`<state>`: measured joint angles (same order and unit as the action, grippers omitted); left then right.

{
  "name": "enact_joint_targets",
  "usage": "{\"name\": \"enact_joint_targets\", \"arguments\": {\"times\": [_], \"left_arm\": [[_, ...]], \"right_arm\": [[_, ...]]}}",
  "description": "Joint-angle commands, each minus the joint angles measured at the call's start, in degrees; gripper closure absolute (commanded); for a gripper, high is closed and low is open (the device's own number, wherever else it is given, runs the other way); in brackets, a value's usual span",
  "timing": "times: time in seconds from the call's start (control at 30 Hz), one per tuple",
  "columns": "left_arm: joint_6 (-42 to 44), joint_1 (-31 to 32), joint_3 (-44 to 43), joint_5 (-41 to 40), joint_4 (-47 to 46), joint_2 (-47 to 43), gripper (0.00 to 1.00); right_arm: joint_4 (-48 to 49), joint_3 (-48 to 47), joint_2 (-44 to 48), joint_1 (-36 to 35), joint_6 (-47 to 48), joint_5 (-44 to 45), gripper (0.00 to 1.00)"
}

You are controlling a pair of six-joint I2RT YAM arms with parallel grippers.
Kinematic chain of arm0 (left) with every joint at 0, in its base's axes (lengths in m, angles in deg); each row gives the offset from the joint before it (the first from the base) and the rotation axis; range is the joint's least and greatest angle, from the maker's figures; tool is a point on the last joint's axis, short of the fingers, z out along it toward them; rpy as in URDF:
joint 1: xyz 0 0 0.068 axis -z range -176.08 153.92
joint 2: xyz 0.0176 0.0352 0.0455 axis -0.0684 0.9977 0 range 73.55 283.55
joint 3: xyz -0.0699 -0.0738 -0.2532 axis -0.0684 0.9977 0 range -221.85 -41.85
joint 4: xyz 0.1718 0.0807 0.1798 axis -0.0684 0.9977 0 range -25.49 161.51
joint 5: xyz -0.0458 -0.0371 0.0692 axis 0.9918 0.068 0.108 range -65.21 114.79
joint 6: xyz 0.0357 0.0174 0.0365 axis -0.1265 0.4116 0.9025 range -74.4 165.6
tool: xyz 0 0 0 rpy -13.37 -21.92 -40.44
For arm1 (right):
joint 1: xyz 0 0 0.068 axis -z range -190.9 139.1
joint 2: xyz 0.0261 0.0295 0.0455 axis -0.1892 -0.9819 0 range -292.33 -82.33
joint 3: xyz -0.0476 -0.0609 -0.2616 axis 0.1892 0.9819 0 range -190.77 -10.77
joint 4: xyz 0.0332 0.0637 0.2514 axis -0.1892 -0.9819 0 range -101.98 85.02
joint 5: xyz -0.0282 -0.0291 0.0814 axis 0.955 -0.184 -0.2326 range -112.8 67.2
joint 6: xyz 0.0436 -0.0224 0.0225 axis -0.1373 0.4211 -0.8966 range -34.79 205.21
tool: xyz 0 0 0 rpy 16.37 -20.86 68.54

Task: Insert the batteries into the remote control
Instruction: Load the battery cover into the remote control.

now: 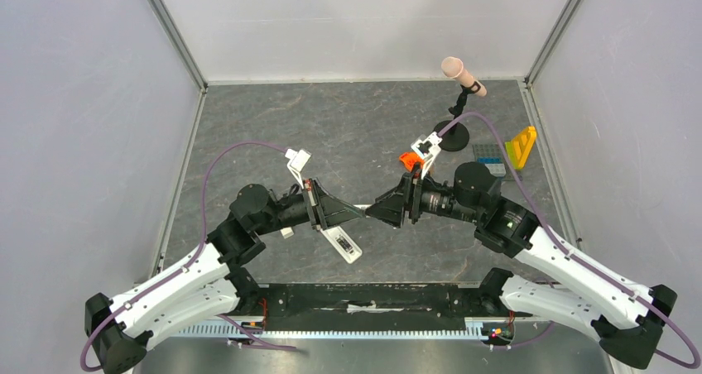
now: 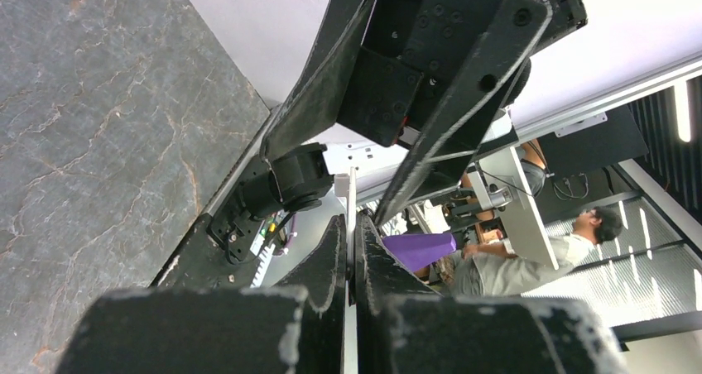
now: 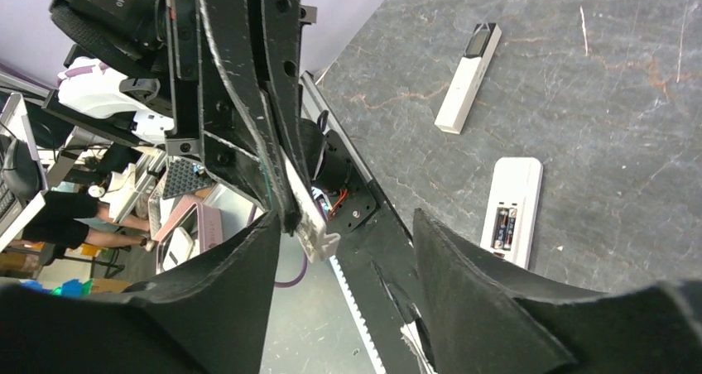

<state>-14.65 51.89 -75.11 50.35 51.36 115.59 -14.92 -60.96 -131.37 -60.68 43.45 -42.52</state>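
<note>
White remote [image 1: 343, 244] lies by counter's [image 1: 331, 126] near edge, angled far-left to near-right, batteries [image 3: 504, 227] seated. Left jaws clench thin white plate [image 3: 308, 221]; right jaws released.

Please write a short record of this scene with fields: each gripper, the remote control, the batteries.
left gripper: shut on thin white plate, held above the table
right gripper: open, at the plate's free end, holding nothing
remote control: flat on table, recess uncovered
batteries: seen inside the recess
</note>
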Motion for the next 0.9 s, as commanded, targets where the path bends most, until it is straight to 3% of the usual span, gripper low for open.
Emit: {"name": "enact_joint_targets", "arguments": {"times": [0.0, 0.1, 0.53, 0.6, 0.87], "left_arm": [[2.4, -0.2, -1.1, -0.8, -0.6, -0.8, 0.98], [2.4, -0.2, -1.0, -0.9, -0.5, -0.7, 0.98], [2.4, -0.2, -0.8, -1.5, 0.7, -0.3, 0.97], [2.4, -0.2, -0.8, -1.6, 1.1, 0.0, 0.9], [2.3, -0.2, 0.3, -3.3, 2.0, -0.3, 0.44]], "right_arm": [[2.4, 1.3, 0.9, -0.2, -1.9, -1.5, 0.43], [2.4, 2.0, 0.8, -0.2, -2.5, -1.7, 0.54], [2.4, 3.0, 0.5, -0.2, -3.6, -1.3, 0.83], [2.4, 3.5, 0.7, -0.2, -4.2, -1.0, 0.88], [5.2, 7.9, 1.9, -0.1, -7.8, 0.4, 0.99]]}}
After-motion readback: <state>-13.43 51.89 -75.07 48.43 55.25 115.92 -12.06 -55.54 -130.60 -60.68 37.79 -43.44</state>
